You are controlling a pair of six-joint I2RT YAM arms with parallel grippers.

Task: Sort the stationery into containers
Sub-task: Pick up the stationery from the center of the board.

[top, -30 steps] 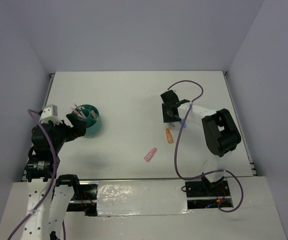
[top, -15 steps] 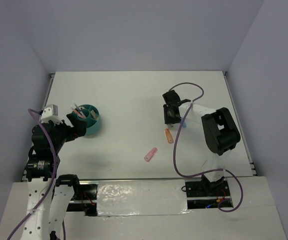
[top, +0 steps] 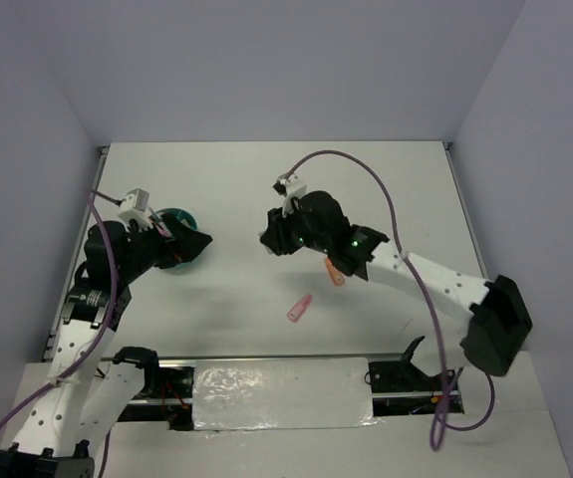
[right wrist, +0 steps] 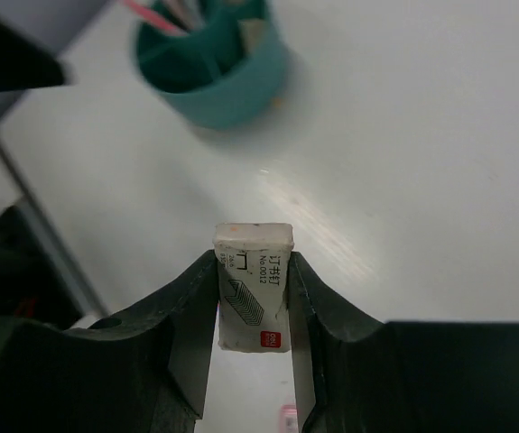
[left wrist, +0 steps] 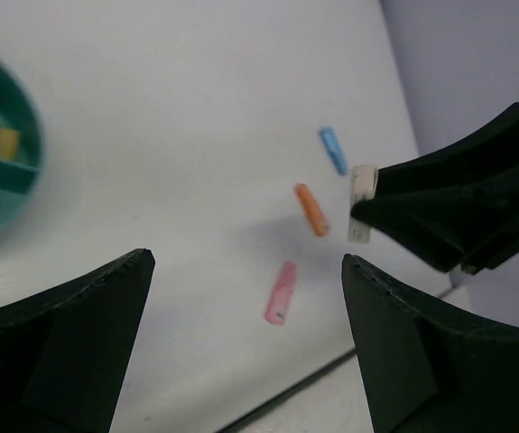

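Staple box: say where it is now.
The staple box is clamped in the right gripper's jaws; in the top view that is mid-table, between the teal organiser at left and the orange piece at right.

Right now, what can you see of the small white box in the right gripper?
The small white box is a staples pack, seemingly cardboard: Chinese print, "No.0012", a staple-strip drawing and a red mark near its lower edge. It sits between the right gripper's black fingers, clamped on both long sides, held above the white table, apart from the teal organiser.
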